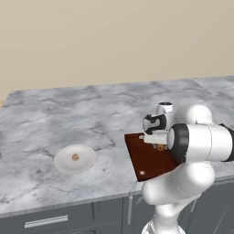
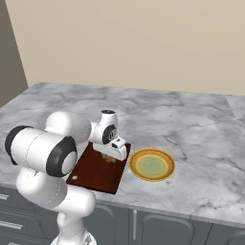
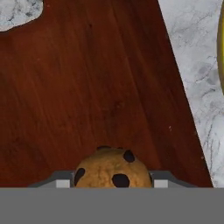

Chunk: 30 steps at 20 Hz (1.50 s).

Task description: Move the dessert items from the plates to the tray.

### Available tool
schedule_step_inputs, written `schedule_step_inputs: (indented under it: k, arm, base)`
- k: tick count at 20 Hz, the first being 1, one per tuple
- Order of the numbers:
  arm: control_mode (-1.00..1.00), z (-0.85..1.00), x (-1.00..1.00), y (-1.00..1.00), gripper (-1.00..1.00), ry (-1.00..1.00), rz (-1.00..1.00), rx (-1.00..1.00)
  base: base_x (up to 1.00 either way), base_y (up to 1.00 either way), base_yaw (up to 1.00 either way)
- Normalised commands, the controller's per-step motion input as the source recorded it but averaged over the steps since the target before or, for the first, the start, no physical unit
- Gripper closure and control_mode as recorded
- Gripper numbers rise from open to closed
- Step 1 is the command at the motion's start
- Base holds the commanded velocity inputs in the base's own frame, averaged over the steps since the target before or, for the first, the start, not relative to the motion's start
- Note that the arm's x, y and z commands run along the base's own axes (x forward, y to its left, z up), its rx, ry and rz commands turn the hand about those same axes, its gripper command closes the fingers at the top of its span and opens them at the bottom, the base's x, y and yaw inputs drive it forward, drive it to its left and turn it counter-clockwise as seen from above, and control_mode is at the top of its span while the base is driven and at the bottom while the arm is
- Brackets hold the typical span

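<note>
My jaws [image 3: 112, 183] are clamped on the round cookie [image 3: 112, 169], tan w/ dark chips, one finger tip on each side of it in the hand view. I'm holding it low over the tray [image 3: 87, 87], w/ dark red-brown wood grain right beneath the cookie. Can't tell if the cookie touches the board or hangs just above it.

In the left base view the cookie [image 1: 161, 147] shows as a small tan spot under my hand, over the far part of the tray [image 1: 148, 160]. The tray's small white dot [image 1: 142, 172] sits near its front edge, close to the bench [image 1: 91, 109] lip. From the right base view my jaws [image 2: 111, 158] are down at the tray [image 2: 95, 174], near its right edge.

The white plate [image 1: 75, 158] lies well apart to the left of the tray, near the bench front. The other dessert bit [image 1: 75, 157], a small brownish morsel, sits at abt its centre.

The yellow-orange rimmed plate [image 2: 152, 164] w/ greenish centre lies just beside the tray on its right, a thin strip of marble between them. Its rim [image 3: 221, 43] peeks in at the right edge of the hand view.

Bench is grey-white marble, dark cabinet fronts [image 1: 55, 219] below, beige wall [image 1: 114, 36] behind.
</note>
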Motion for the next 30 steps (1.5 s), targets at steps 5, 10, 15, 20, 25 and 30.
schedule_step_inputs:
  k: [5, 10, 15, 20, 25, 30]
  arm:
    - [-1.0, 0.34, 0.0, 0.02, -1.0, 0.0, 0.0, 0.0]
    - [-1.0, 0.45, -0.07, 0.44, -1.0, 0.01, 0.0, 0.0]
    - [-1.0, 0.33, -0.21, 1.0, -1.0, 0.02, 0.02, 0.0]
    - [-1.0, 0.37, -0.29, 1.0, -1.0, 0.0, 0.02, -0.01]
    - [-1.0, 0.09, -0.13, 1.0, -1.0, -0.01, 0.12, -0.05]
    - [-1.0, 0.03, -0.02, 1.0, -1.0, -0.01, 0.29, -0.01]
  base:
    - [0.0, 0.0, 0.0]
    - [0.0, 0.0, 0.0]
    - [0.0, 0.0, 0.0]
    - [0.0, 0.0, 0.0]
    - [0.0, 0.0, 0.0]
    - [0.0, 0.0, 0.0]
